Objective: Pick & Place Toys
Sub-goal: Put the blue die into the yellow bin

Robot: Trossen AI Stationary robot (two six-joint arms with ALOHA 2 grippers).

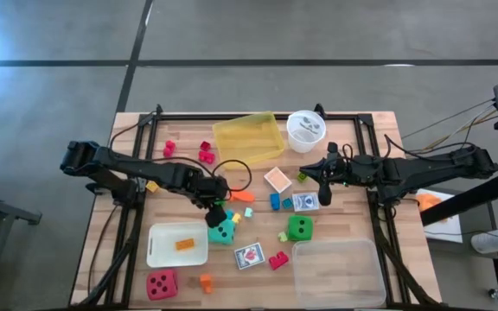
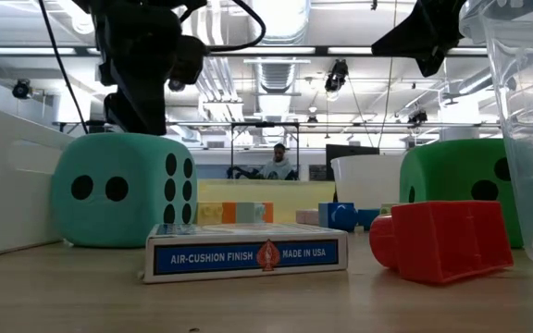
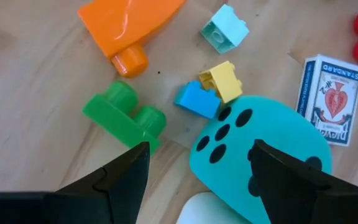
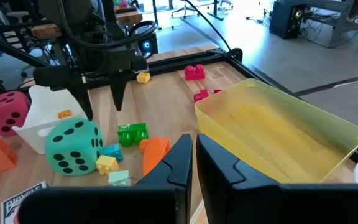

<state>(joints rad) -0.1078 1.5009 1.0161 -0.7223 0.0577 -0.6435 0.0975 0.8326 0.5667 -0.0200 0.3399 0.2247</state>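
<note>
Left gripper (image 1: 215, 207) hangs over the middle of the table with its fingers (image 3: 124, 174) spread apart and nothing between them, poised just above the teal die (image 1: 222, 230). Beside that die lie a green block (image 3: 124, 116), a blue block (image 3: 197, 99), a yellow block (image 3: 221, 79), a pale teal block (image 3: 225, 28) and an orange piece (image 3: 128, 23). A playing-card pack (image 1: 249, 256) sits near of the die, with a red block (image 1: 278, 260) to its right. The green die (image 1: 299, 228) stands right of centre; the red die (image 1: 162, 283) sits at the near left corner. One orange block (image 1: 185, 246) lies inside the white tray (image 1: 158, 248). Right gripper (image 1: 324, 195) waits to the right of centre, fingers pressed together and empty, near a second card pack (image 1: 305, 202).
</note>
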